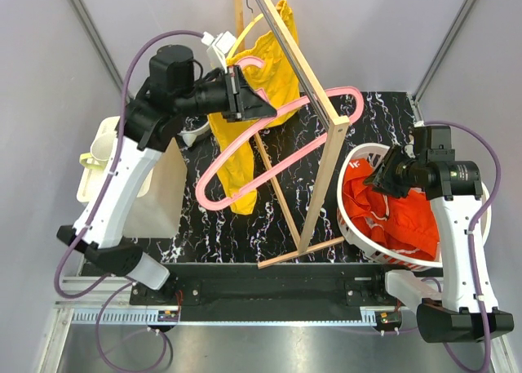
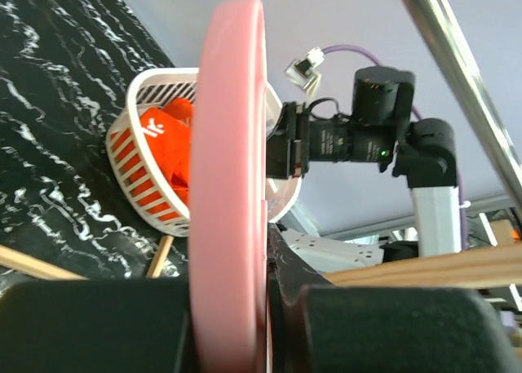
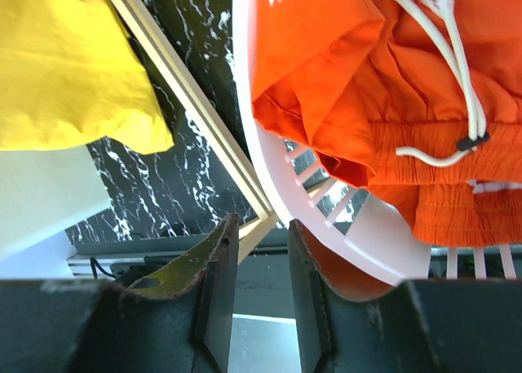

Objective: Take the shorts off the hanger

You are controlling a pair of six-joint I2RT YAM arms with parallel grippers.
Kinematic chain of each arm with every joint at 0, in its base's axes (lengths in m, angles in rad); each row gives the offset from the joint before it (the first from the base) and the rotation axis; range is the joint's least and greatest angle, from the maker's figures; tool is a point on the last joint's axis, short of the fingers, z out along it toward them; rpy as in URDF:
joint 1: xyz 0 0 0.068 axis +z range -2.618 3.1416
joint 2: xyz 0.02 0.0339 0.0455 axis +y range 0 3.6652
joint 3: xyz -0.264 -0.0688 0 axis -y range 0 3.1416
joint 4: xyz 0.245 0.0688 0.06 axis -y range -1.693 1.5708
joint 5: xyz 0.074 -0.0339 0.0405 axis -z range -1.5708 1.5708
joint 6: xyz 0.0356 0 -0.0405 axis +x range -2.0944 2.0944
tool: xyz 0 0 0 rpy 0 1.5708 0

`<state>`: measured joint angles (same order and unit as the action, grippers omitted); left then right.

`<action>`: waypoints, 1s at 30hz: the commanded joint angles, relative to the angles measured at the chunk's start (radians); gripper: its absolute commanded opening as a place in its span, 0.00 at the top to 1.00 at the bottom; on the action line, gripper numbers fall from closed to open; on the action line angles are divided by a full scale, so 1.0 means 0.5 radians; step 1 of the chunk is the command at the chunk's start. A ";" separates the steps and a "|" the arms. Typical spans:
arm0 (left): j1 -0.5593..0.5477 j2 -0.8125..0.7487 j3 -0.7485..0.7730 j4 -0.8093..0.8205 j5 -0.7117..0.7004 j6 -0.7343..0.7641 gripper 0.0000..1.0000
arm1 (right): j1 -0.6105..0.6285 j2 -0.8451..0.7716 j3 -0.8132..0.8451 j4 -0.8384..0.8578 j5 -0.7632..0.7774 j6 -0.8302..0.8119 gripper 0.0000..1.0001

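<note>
Shorts (image 1: pixel 400 218) lie in the white basket (image 3: pixel 375 242), clear of the pink hanger (image 2: pixel 228 144). We see the left claw (image 1: pixel 247 99) clamped on that hanger. The right claw (image 3: pixel 261 226) stands slightly open and empty.

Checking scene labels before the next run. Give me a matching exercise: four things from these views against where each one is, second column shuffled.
Things:
1. orange shorts
2. pink hanger
3. yellow shorts
4. right gripper

Places:
A. hanging on the wooden rack
B. held in the left gripper
C. over the white basket, holding nothing
D. lying in the white basket

Pairs: 1-D, 2-B, 3-A, 4-C
</note>
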<state>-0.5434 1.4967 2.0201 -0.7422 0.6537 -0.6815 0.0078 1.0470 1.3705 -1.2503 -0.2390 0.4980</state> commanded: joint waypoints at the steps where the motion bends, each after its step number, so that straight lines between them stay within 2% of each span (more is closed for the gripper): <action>1: -0.008 0.077 0.248 0.177 0.205 -0.128 1.00 | -0.006 -0.026 -0.007 -0.055 0.036 -0.039 0.61; 30: -0.248 0.320 0.454 0.364 0.138 -0.217 1.00 | -0.003 -0.044 -0.020 -0.058 0.045 -0.115 0.60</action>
<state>-0.6483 1.6466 2.1994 -0.6220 0.7067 -0.7620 0.0078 1.0420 1.3647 -1.2766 -0.2264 0.4622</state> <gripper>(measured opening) 0.114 0.398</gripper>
